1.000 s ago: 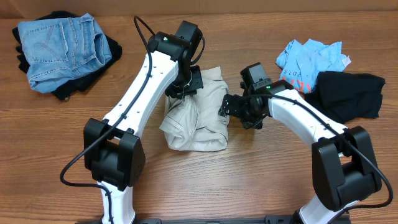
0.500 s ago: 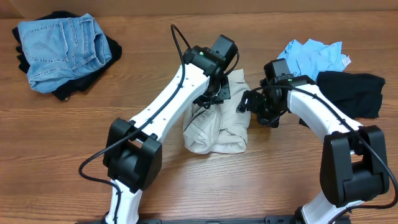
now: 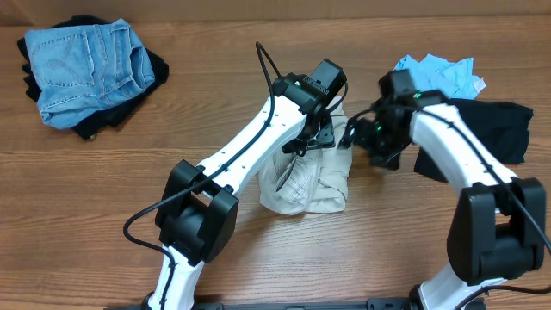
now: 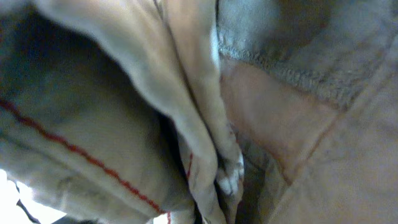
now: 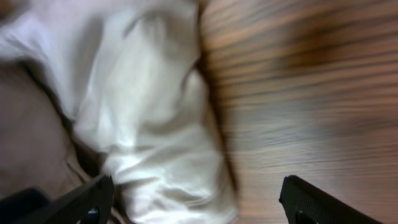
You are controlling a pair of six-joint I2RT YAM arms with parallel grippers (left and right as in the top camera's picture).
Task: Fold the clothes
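Note:
The cream-beige trousers (image 3: 308,182) lie as a folded bundle in the middle of the table. My left gripper (image 3: 316,135) is pressed down into the bundle's top edge. Its wrist view is filled with beige cloth folds (image 4: 124,112) and red stitching, and its fingers are hidden. My right gripper (image 3: 360,138) hovers at the bundle's upper right corner. It is open, its dark fingers (image 5: 93,200) wide apart over the pale cloth edge (image 5: 149,106) and bare wood. The other clothes are blue denim (image 3: 82,62), a light-blue tee (image 3: 435,76) and a black piece (image 3: 484,129).
The denim lies on a black garment (image 3: 95,127) at the far left. The tee and the black piece sit just behind and right of my right arm. The wooden table (image 3: 103,207) runs wide to the left of the bundle.
Both arms and the trousers bundle have shifted rightward across the table, toward the tee and the black piece. The right gripper stays wide.

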